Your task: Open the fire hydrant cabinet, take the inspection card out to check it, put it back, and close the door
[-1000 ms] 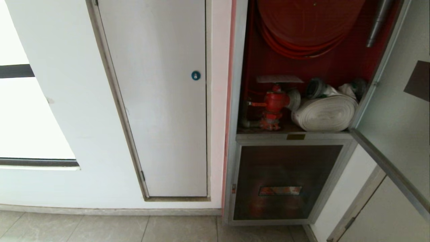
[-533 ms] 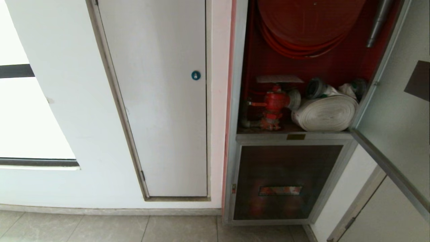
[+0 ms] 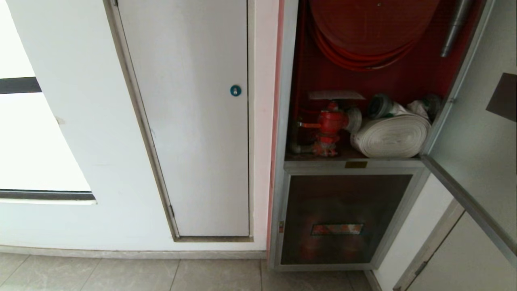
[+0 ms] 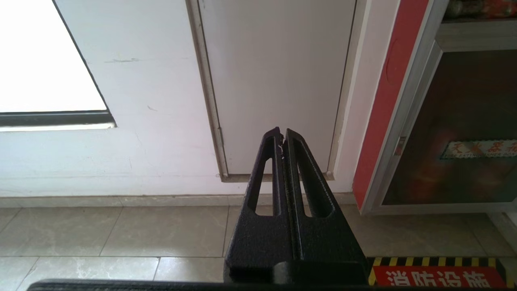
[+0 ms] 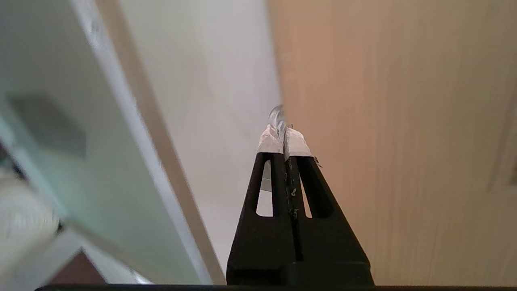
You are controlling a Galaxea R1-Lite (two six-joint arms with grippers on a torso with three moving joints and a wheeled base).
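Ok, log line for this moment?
cabinet door: open | fire hydrant cabinet: exposed | left gripper: shut, parked | right gripper: shut, empty

white door (image 3: 190,121) with blue lock (image 3: 235,90)

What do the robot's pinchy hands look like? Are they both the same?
Nearly. The left gripper has two long black rough-looking fingers, each with a narrow slot cut through it. The right gripper has the same shape, but whitish frayed tape wraps its fingertips.

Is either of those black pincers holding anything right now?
No. The left gripper and the right gripper are both shut on nothing; the cabinet door stands open, untouched.
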